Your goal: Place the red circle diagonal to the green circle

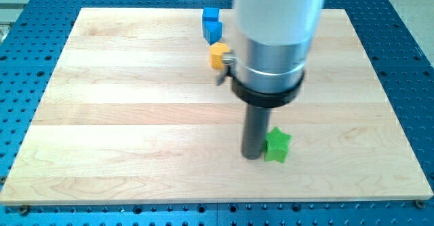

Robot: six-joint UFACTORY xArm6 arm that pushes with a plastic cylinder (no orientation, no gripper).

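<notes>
Toward the view's top, left of centre, two blue blocks sit on the wooden surface (pixel 122 117), with an orange block (pixel 218 54) just below them, partly hidden behind the arm's silver housing (pixel 274 36). My tip (pixel 252 157) rests on the surface just beside the left edge of a green star-shaped block (pixel 277 146); there is no gripper to open or close. Neither a red circle nor a green circle can be seen.

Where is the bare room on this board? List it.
Free: the view's whole left half, left of my tip, and the right edge. Crowded: the top middle with the blue blocks and orange block; the green star touches my tip.
</notes>
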